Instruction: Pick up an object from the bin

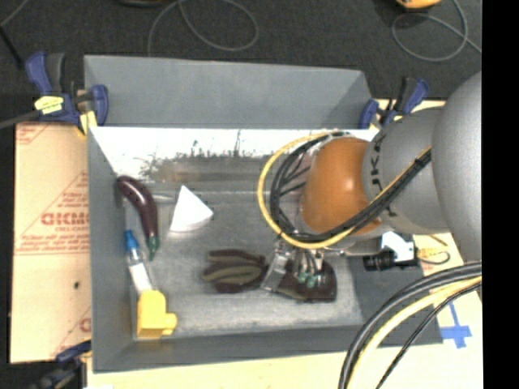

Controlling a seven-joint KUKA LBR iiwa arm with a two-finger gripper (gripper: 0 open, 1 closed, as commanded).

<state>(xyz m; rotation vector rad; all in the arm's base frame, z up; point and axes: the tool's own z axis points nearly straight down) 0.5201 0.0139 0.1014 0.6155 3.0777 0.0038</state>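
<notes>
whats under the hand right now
A dark brown lump lies under the hand, beside a dark ribbed bundle. The hand covers its top, so its kind cannot be told.

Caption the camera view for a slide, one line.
Gripper low over a dark object in the grey bin's lower right, beside a brown glove-like bundle; purple eggplant, white wedge, yellow block at left.

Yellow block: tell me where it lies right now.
In the camera view the yellow block lies in the bin's lower-left corner, at the lower end of the white-and-blue tube, left of the dark glove.
</notes>
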